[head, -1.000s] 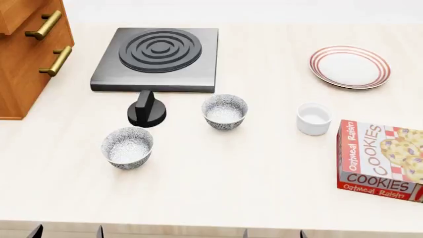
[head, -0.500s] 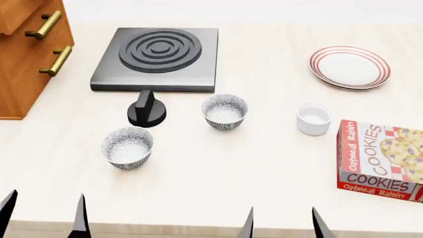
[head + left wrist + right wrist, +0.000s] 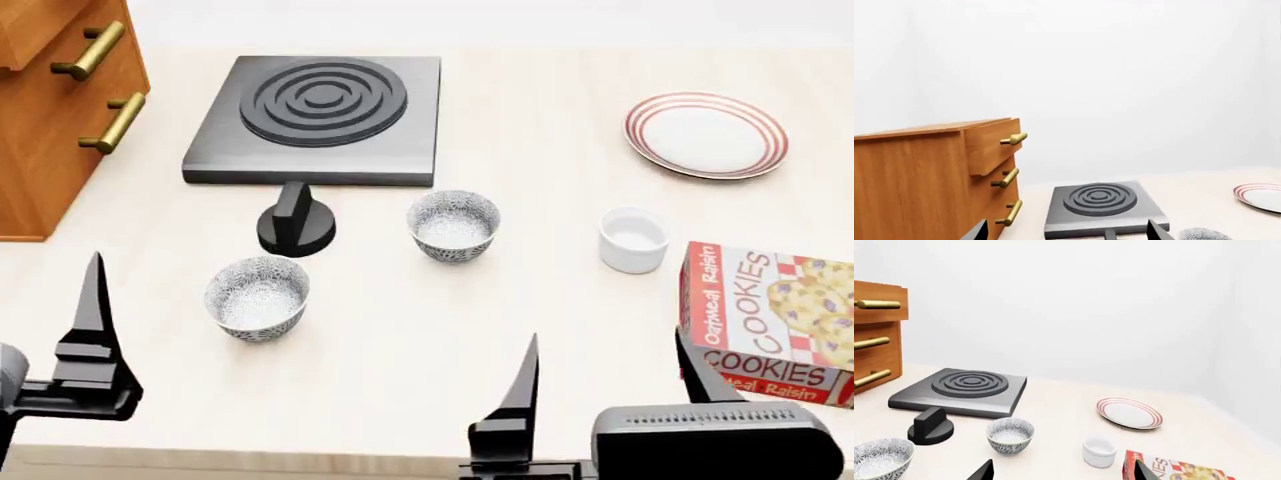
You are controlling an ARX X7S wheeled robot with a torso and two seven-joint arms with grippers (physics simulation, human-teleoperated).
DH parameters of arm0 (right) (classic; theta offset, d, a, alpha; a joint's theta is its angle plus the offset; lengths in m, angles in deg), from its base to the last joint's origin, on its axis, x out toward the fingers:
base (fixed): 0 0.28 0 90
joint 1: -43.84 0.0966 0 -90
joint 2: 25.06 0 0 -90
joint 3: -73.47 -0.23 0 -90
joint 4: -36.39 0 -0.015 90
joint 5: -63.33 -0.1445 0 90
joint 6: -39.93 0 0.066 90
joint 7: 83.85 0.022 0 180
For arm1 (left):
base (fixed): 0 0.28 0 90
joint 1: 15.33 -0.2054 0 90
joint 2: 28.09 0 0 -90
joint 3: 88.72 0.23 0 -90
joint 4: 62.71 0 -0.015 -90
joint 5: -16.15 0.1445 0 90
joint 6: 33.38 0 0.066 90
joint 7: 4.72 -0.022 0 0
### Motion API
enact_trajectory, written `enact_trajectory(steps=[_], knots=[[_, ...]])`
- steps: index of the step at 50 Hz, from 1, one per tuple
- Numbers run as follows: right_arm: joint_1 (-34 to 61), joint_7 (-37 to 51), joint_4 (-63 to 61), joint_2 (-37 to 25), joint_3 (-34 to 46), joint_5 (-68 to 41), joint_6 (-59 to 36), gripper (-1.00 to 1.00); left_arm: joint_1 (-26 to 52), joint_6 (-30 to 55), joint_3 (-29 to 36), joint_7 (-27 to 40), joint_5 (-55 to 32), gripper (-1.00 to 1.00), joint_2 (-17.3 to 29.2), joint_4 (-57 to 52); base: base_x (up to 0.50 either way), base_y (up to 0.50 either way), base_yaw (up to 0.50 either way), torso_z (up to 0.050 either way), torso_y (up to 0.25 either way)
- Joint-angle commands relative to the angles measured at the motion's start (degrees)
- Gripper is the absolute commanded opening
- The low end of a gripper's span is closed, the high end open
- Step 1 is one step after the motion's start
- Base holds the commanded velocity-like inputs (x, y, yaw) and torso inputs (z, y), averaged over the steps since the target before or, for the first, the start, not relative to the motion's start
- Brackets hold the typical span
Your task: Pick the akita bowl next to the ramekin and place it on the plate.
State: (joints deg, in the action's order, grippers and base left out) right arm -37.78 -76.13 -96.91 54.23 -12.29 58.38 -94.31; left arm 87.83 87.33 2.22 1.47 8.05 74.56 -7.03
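Both hands are empty and spread, so nothing of the task is done yet. Right hand [image 3: 607, 385] sits low at the near edge of the desk [image 3: 534, 290], its two dark fingers apart with bare desk showing between them, holding nothing. Left hand [image 3: 40, 320] is at the near left corner; only one finger shows in the head view, but its own wrist camera shows two fingertips well apart with nothing between them.

The akita bowl [image 3: 454, 225] that the task means is the one nearer the ramekin [image 3: 633, 239]: it stands upright on the desk, just in front of the black hotplate [image 3: 320, 118] and beside a black knob-like block [image 3: 295, 222], with a gap of bare desk between it and the ramekin. Its look-alike, the second patterned bowl [image 3: 258, 297], stands nearer the left hand and well apart from the ramekin, so I judge it is not the target. The plate [image 3: 706, 134] lies bare at the far right, beyond the ramekin. A cookie box [image 3: 771, 320] stands at the right edge, close to the right hand.

Everything is left, as I judge it: reach to the bowl, grip its rim, lift it, carry it over the ramekin's side to the plate, and set it down. The right hand looks the better placed for that.
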Motion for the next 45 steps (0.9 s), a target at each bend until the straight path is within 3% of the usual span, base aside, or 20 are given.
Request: enact_trajectory(steps=[1,45], knots=[[4.6,-0.3,-6.8,-1.4,-0.8,-1.5,-9.3,1.00,6.4,11.3,-2.2,0.0,-3.9,1.00,1.2,-6.2,0.00,0.00,0.00,0.000,0.000],[6.7,0.3,-9.7,-1.3,-3.5,-4.5,-7.6,1.00,5.9,9.9,-4.1,2.4,-4.2,1.00,2.4,-9.2,0.02,0.00,0.00,0.000,0.000]])
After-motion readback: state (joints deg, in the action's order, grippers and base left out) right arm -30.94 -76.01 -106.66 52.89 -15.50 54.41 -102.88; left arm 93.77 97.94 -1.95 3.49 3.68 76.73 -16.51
